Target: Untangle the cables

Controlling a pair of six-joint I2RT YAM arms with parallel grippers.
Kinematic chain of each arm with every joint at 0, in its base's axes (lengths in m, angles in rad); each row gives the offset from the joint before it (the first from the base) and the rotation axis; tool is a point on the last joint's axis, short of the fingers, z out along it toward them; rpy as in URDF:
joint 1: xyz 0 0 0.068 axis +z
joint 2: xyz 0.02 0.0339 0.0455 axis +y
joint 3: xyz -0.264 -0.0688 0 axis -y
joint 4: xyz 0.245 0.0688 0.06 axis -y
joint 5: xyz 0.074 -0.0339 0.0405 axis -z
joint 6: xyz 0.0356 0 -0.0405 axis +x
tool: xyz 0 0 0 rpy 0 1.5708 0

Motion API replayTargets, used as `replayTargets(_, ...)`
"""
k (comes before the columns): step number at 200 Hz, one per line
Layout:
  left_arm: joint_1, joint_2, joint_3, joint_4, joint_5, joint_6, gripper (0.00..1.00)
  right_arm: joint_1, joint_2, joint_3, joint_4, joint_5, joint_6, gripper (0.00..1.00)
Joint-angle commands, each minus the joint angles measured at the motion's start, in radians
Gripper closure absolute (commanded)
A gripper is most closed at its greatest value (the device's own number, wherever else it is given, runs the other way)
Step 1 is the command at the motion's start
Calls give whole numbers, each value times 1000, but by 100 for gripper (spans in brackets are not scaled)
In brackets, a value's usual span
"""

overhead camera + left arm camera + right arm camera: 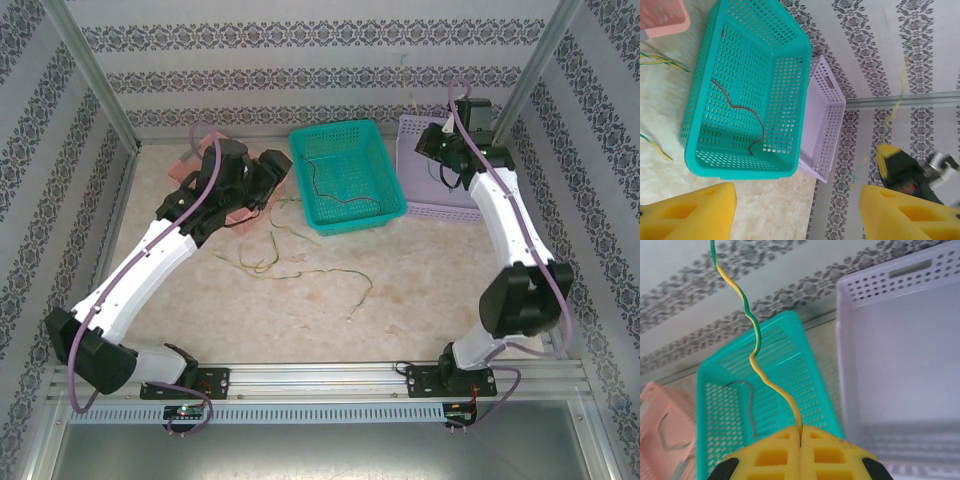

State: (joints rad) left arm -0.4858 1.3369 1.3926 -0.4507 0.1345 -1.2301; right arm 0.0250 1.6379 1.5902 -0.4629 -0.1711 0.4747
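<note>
While the R gripper pinched a yellow-green wire tight above the lilac basket, prob. to bin it apart, the L gripper gaped wide, empty. Other cables lay loose on the table, one in the teal basket.

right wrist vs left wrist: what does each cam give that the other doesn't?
Right wrist: right gripper shut on the yellow-green wire, close up at the pinch. Left wrist: left gripper open, loose strands on the table. Both: that wire, teal basket holding a thin wire, lilac basket, pink basket.
</note>
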Motion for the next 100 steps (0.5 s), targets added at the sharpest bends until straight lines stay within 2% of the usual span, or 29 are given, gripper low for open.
replayTargets(1,-21,-61,-37,10,-43,42,34,-36,97,22,178,12,-7,100)
replayTargets(43,-31,-132,-84,-30,-93,34,35,-66,237,19,231,-17,-28,100)
replayTargets(100,-32,-175,-124,-44,-128,22,35,-73,166,-261,371,13,23,100)
